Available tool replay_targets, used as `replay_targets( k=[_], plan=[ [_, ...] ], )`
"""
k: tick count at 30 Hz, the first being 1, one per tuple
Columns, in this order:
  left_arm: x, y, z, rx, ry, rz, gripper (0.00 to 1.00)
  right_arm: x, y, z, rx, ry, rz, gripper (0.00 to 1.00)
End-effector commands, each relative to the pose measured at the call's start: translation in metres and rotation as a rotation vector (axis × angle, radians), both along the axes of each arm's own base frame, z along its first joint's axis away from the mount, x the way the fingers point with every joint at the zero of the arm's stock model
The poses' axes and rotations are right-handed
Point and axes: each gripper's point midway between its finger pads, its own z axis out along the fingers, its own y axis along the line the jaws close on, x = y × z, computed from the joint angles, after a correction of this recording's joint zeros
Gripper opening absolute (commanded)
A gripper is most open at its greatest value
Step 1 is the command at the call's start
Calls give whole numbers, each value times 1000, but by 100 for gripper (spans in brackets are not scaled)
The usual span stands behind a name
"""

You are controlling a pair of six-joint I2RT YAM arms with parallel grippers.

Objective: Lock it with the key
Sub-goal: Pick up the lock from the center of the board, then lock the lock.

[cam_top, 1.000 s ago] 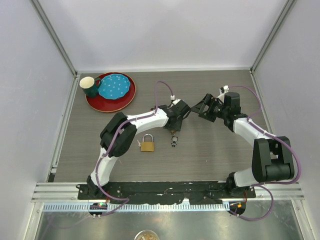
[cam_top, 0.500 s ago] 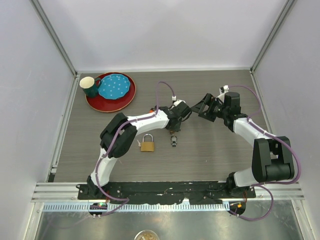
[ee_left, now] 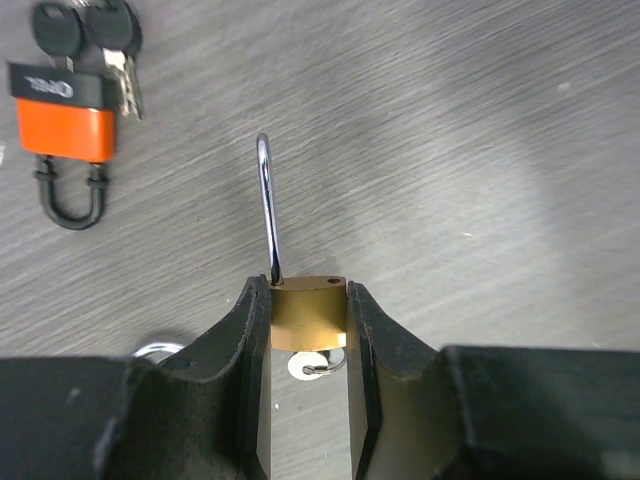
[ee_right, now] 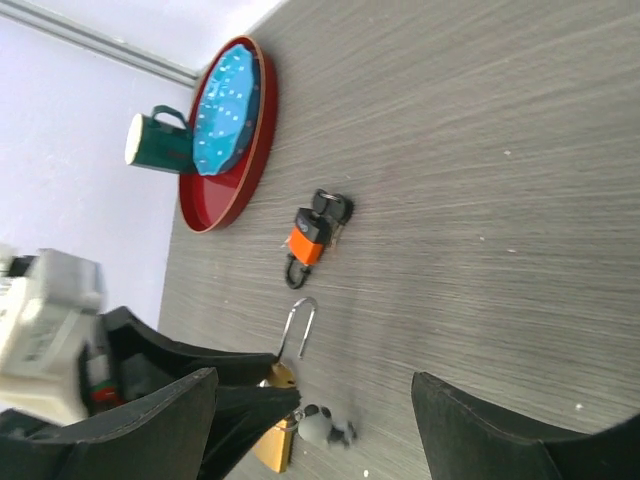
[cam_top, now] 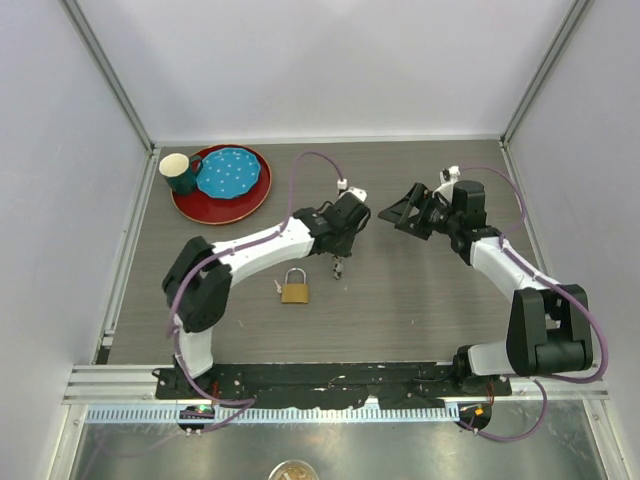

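Bright, even overhead light is washing the grey table (cam_top: 420, 320), leaving only soft shadows, while glare is streaking the shackle (ee_left: 266, 200) of the brass padlock (ee_left: 308, 315).

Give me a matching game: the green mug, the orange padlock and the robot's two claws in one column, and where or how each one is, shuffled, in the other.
Things
1. green mug
2. orange padlock
3. left gripper
4. right gripper

Place or state
A. open, holding nothing
B. shut on the small brass padlock
C. standing on the red tray
D. lying on the table, black-headed keys at one end

Pairs: 1-C, 2-D, 3-B, 4-A
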Motion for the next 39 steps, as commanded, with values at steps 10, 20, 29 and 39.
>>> replay_targets(
  k=[10, 20, 29, 39],
  plan=[
    [-26, 18, 142, -326, -162, -223, 0, -17, 29, 114, 211, -342, 215, 84],
    [-64, 13, 171, -458, -143, -409, 0, -56, 90, 140, 290, -459, 429, 84],
    [-74, 4, 191, -560, -155, -447, 0, -51, 103, 124, 304, -448, 450, 82],
    [-77, 7, 201, -590, -189, -447, 0, -76, 111, 130, 380, -466, 544, 69]
  ],
)
